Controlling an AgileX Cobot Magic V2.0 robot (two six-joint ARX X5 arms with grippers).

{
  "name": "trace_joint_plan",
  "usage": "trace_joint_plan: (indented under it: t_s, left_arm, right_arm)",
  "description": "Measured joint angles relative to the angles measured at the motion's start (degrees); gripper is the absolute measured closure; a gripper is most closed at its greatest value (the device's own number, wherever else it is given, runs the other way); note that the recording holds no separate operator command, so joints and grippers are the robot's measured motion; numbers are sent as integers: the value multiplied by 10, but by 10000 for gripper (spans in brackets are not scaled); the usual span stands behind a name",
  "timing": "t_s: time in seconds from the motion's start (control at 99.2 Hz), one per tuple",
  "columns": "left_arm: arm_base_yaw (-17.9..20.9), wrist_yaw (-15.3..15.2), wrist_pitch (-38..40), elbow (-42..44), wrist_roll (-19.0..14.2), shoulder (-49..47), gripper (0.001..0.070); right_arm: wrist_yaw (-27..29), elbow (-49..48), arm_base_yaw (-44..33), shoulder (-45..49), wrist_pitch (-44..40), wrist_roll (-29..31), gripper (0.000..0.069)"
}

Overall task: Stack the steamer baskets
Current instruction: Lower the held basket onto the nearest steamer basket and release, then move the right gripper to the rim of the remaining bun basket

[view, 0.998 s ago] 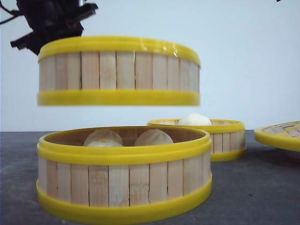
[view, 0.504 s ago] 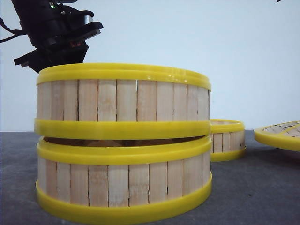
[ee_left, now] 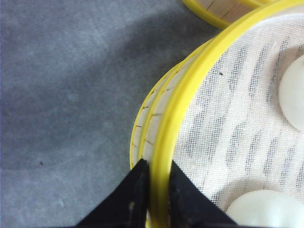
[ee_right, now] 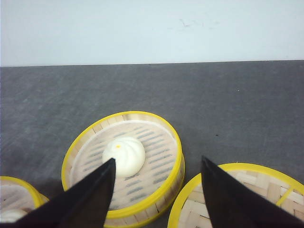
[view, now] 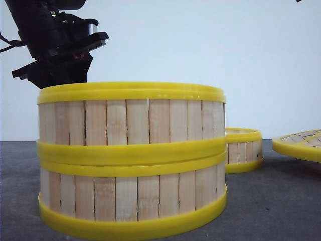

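Note:
Two steamer baskets stand stacked at the front: the upper basket [view: 130, 120] rests on the lower basket [view: 130, 193], rim to rim. My left gripper [ee_left: 157, 166] is shut on the upper basket's yellow top rim [ee_left: 190, 95], one finger inside and one outside. White buns [ee_left: 294, 95] lie on the cloth liner inside. The third basket [view: 243, 148] sits behind to the right, holding one bun [ee_right: 123, 156]. My right gripper [ee_right: 157, 161] hangs open above that basket [ee_right: 173, 137], holding nothing.
A flat woven lid with a yellow rim [view: 301, 143] lies at the right, next to the third basket [ee_right: 237, 199]. My left arm [view: 55, 45] rises behind the stack's left side. Dark grey tabletop [ee_right: 237, 95] stretches to a pale wall.
The upper basket came down from well above the lower one, in my left gripper, and now sits on it. It hides the lower basket's buns.

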Motion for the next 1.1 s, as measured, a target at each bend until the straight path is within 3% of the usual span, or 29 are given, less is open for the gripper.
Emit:
trace_joint_plan:
  t_s: [0.161, 0.252, 0.454, 0.635, 0.736, 0.938, 1.099]
  left_arm:
    - [0, 2, 1, -2, -5, 0, 496]
    - [0, 2, 8, -2, -7, 0, 446]
    - [3, 2, 60, -6, -15, -45, 433]
    - [21, 0, 151, -6, -23, -178, 435]
    - [23, -15, 188, -6, -23, -258, 437]
    - [22, -18, 161, -12, -21, -385, 438]
    - [16, -19, 156, -108, -21, -490, 438]
  right_arm:
    - [0, 0, 0, 0, 0, 0, 341]
    - [0, 0, 0, 0, 0, 0, 306]
    - [0, 0, 0, 0, 0, 2, 262]
    - [-4, 4, 0, 21, 0, 6, 261]
    - [-17, 19, 0, 58, 0, 10, 261]
    - [-29, 83, 0, 167, -5, 14, 261]
    - [-34, 151, 2, 278, -28, 12, 261]
